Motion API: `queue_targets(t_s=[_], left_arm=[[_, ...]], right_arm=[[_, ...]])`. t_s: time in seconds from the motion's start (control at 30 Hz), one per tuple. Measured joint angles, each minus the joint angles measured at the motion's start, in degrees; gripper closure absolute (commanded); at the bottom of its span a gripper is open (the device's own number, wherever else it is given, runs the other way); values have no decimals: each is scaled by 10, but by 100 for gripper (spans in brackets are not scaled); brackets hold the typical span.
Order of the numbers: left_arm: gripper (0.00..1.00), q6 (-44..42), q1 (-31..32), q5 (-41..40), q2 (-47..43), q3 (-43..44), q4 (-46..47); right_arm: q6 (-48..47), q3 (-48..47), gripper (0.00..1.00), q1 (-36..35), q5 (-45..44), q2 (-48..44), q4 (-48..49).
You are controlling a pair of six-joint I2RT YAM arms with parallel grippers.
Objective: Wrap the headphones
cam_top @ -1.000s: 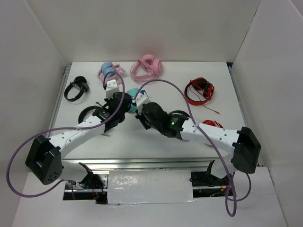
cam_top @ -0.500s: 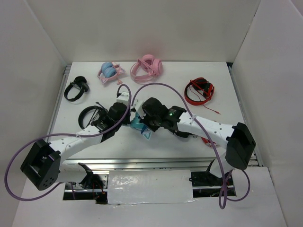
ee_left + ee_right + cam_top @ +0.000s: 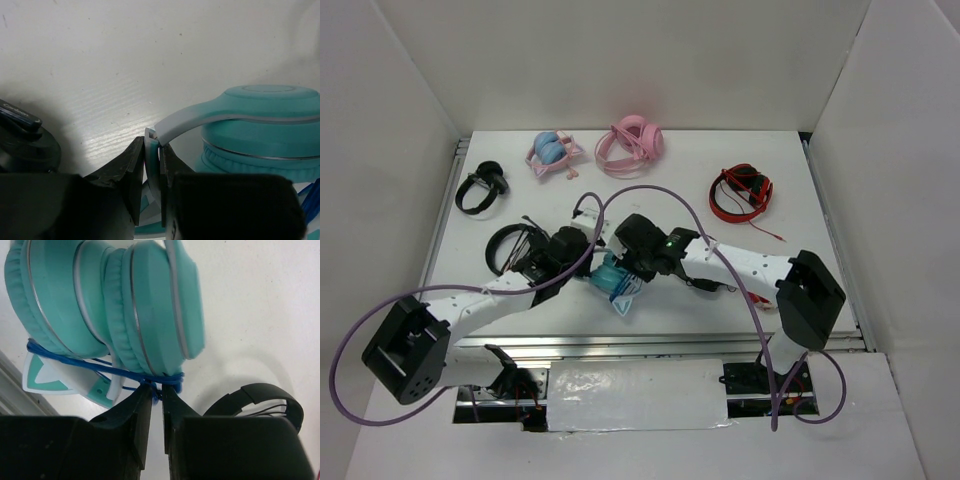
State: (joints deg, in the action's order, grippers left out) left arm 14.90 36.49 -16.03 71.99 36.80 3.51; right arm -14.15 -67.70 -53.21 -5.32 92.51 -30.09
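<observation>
The headphones (image 3: pixel 613 278) sit left of centre, close to the bench's (image 3: pixel 800 150) near edge, held between both arms. The left tool (image 3: pixel 152 150) is clenched on the pale headband (image 3: pixel 200 112). The right tool (image 3: pixel 156 387) is opening around the blue cable (image 3: pixel 100 365), which already runs across the cups (image 3: pixel 150 305).

The likeliest failure, I judge, is the cable slipping free. It is thin and smooth, and the tool tips are loosening around it, so a sideways tug could pull it out. The cups are round with soft, bulging pads, and a slack loop could roll off their curve and undo the wrap. Too much tension brings a different risk. The headband is smooth, hard plastic gripped on a narrow edge, so a strong pull from the right could twist it out of the left tool or tip the whole set. The flat, pointed cat ear (image 3: pixel 45 377) juts out beside the cable run, and a loop could snag on it instead of settling around the cups. A black pair (image 3: pixel 260 402) lies just beside the work, where a swinging wrist or trailing cable could catch it.
</observation>
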Motion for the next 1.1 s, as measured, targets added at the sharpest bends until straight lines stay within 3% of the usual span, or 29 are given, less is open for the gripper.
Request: queue_targets(t_s=[0.6, 0.7, 0.8, 0.97, 1.03, 1.1], left_arm=[[100, -13, -32, 91, 133, 58, -36], [91, -12, -37, 98, 148, 73, -46], [75, -11, -41, 101, 154, 84, -55], [42, -11, -42, 102, 155, 88, -61], [38, -10, -43, 102, 151, 88, -65], [37, -7, -45, 97, 143, 88, -71]], right_arm=[[-11, 2, 75, 44, -14, 24, 34], [-5, 3, 66, 45, -15, 22, 45], [7, 14, 61, 50, -23, 10, 74], [34, 36, 43, 67, -48, -54, 114], [47, 37, 34, 74, -56, -82, 130], [59, 37, 10, 80, -63, -107, 144]])
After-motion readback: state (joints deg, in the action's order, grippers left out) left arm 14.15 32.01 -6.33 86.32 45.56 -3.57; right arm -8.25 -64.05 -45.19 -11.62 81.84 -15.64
